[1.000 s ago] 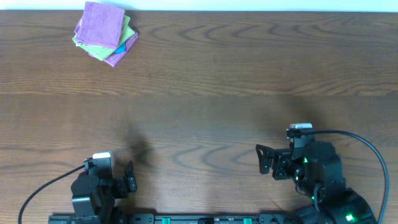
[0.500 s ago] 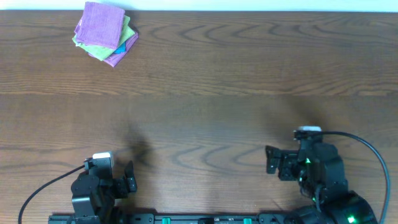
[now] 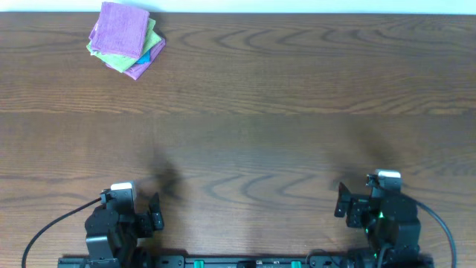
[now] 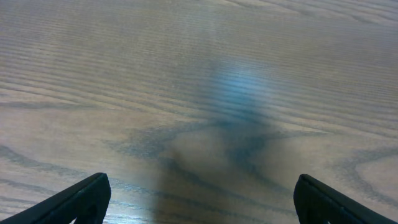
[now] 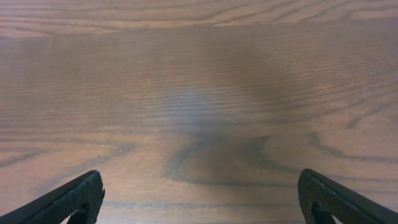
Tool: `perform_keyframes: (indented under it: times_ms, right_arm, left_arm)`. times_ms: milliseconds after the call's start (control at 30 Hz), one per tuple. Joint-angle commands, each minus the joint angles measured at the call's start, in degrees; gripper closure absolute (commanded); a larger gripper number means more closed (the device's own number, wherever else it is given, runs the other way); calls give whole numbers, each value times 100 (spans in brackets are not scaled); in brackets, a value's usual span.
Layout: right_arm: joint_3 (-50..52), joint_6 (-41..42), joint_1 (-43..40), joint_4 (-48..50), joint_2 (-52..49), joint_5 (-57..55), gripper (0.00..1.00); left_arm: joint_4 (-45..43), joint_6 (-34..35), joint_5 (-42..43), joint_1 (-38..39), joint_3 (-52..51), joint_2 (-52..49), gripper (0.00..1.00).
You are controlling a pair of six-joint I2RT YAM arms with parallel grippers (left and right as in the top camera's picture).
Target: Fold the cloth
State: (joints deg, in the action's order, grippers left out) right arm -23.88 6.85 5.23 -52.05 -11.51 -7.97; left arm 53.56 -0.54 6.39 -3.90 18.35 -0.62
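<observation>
A purple cloth [image 3: 119,28] lies folded on top of a small stack at the far left corner of the table; I see no white tag on it. My left gripper [image 3: 155,212] is open and empty at the near left edge, far from the stack. In the left wrist view the left gripper [image 4: 202,202] has only bare wood between its fingertips [image 4: 87,196]. My right gripper [image 3: 342,202] is open and empty at the near right edge. In the right wrist view the right gripper [image 5: 202,199] also frames bare wood. Neither wrist view shows the cloth.
The stack also holds a lime-green folded cloth [image 3: 151,39], a paler purple folded cloth [image 3: 138,69] at the bottom and a bit of blue [image 3: 146,56]. The wooden table [image 3: 282,112] ends at a white strip along the far edge.
My right arm has drawn back toward the near edge and to the right, jaws still open. The left arm and the stack have not moved.
</observation>
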Motion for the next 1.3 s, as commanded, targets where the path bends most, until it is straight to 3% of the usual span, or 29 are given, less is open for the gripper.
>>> perform_keyframes:
  times_ms: [0,467,1267]
  right_arm:
    - [236,-310,-157,4,289,-39,1]
    - [1054,-396,-310,61,1043,-39,1]
    - [1088,-396,-323,103,1115,-83,1]
  left_arm:
    - [341,-76,-83,31,-61,42,5]
    - [343,-76,-83,31,-63,42,5]
    - [341,-76,-83,31,-61,42,5]
